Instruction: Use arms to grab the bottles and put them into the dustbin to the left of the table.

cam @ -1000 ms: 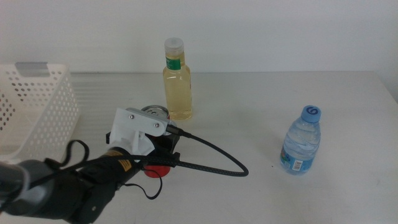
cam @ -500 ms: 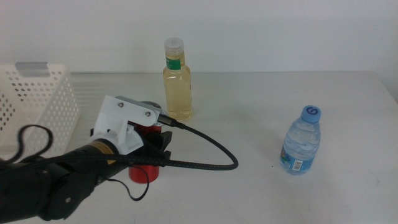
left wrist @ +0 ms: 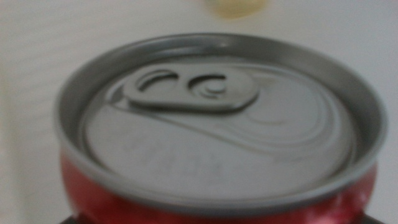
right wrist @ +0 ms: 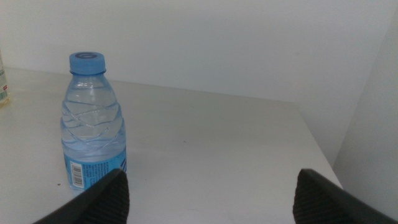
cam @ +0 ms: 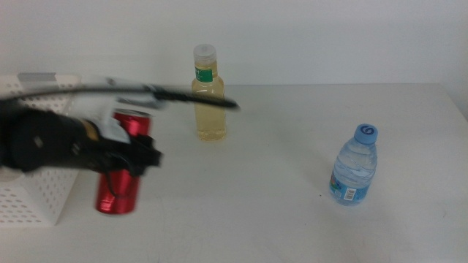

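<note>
Left claw (cam: 135,162): closed on the red soda can (cam: 122,172), gripping it across the middle of its body; the arm reaches in from the left side of the tabletop (cam: 278,197). The can is upright and appears lifted just beside the near right corner of the dustbin (cam: 36,197), not yet over its rim; whether its base is clear of the surface cannot be told. In the left wrist view the can's silver lid and pull tab (left wrist: 193,90) fill the picture, with red wall showing below.

Handling, red soda can: thin smooth metal, probably slippery and easily dented if empty; a mid-body hold across the round wall looks sound. Weight unknown, since the tab looks unopened.

Right claw (right wrist: 208,190): jaws spread wide, holding nothing, waiting at the right side of the tabletop and facing the water bottle (right wrist: 93,124).

Water bottle (cam: 355,164): blue cap, clear ribbed body, standing upright near the right edge, well apart from everything else. Soft plastic, likely to give under pressure; best taken at the labelled lower body, where it is widest.

Yellow-liquid bottle (cam: 208,93): white cap, green neck label, upright toward the far edge, near the middle. Nearly full, so judged the heaviest item; take it around the broad body, not the narrow neck.
</note>
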Robot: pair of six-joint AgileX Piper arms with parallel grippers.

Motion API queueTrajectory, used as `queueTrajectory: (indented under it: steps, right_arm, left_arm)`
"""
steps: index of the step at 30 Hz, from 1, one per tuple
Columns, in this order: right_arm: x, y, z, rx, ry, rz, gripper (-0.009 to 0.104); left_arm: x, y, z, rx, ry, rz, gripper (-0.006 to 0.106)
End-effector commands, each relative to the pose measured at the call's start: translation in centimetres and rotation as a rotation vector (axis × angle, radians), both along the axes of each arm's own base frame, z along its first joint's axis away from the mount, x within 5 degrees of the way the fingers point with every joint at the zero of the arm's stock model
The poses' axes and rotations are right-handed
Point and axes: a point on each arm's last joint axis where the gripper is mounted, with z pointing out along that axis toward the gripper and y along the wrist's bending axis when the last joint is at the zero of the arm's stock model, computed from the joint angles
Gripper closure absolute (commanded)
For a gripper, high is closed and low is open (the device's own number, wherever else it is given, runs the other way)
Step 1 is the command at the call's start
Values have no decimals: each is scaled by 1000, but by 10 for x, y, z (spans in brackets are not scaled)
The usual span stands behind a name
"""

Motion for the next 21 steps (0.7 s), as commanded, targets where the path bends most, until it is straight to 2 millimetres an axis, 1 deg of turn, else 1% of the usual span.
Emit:
queueTrajectory:
  steps: [1,4,9,12,16,21]
  right_arm:
    - [-2,0,11,-24,-111,-1,11]
    - [-2,0,11,-24,-111,-1,11]
    - [-2,0,11,-24,-111,-1,11]
    - [-2,0,11,-24,-111,-1,11]
    - [-2,0,11,-24,-111,-1,11]
    - [-2,0,11,-24,-111,-1,11]
  left_arm:
    - [13,15,34,-36,-82,70,105]
    - [20,36,51,-3,-47,127,105]
    - [27,72,91,67,4,187,105]
    - [32,93,109,96,44,226,105]
    - [44,114,123,113,96,246,105]
    - [62,140,125,103,184,241,105]
